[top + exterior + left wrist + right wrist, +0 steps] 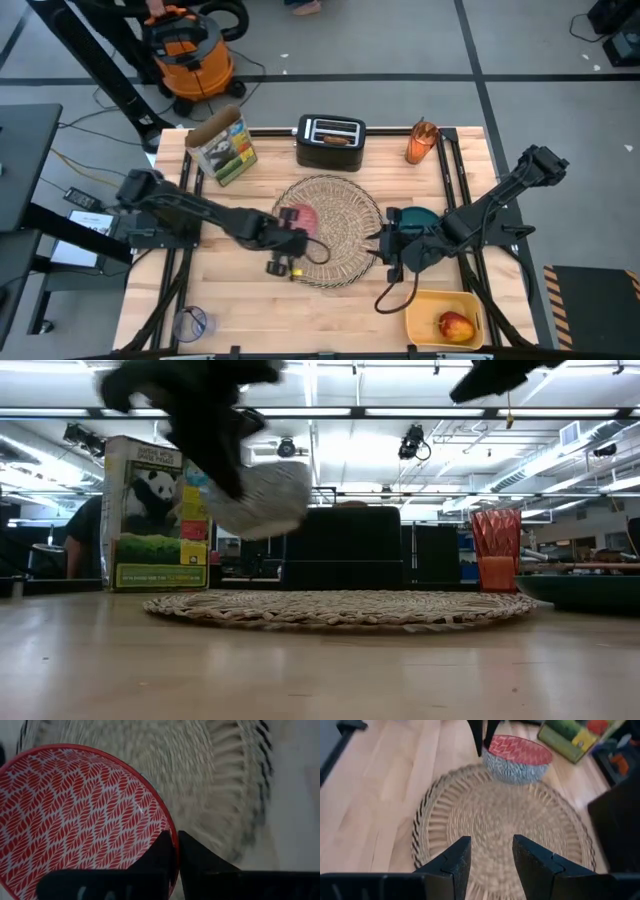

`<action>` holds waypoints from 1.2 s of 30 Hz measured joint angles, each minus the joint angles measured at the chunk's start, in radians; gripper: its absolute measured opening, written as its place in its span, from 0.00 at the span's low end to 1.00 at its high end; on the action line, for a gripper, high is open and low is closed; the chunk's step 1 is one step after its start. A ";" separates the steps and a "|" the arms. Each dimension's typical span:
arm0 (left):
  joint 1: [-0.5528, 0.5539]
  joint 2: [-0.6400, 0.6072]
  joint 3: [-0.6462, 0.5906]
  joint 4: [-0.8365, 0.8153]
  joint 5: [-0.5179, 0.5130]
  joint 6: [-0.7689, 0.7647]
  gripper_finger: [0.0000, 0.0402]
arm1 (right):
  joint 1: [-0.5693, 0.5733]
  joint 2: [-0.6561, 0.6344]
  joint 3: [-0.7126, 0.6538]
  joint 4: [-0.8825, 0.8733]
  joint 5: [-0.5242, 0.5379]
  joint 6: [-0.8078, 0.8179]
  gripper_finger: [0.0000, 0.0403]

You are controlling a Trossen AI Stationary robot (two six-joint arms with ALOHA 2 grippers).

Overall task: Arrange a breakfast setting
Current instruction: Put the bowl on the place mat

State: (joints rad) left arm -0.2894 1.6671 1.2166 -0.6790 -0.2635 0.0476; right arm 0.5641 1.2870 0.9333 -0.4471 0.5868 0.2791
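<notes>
Small pink bowl [75,820] pinched by rim in closed left pincer [175,851], held above wicker placemat [330,230]. Right pincer [489,851] open, empty, at placemat edge beside teal plate [420,217]. Placemat bare; apple [455,326], orange cup [421,143] not yet placed.

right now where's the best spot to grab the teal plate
Grip the teal plate by its thin raised rim, coming from the right side with the right gripper beside it. It lies flat, so only the edge offers a pinch.
</notes>
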 joint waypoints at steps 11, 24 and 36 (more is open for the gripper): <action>0.108 0.205 0.108 0.148 0.085 0.235 0.05 | 0.005 0.027 0.000 -0.072 -0.042 0.120 0.38; 0.116 0.265 0.121 0.154 0.087 0.221 0.12 | 0.022 0.102 0.000 -0.060 -0.109 0.189 0.38; 0.120 0.265 0.122 0.213 0.084 0.191 0.17 | 0.022 0.101 0.000 -0.056 -0.101 0.245 0.38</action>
State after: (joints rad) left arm -0.1692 1.9316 1.3388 -0.4664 -0.1792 0.2390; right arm 0.5861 1.3880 0.9329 -0.5028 0.4858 0.5245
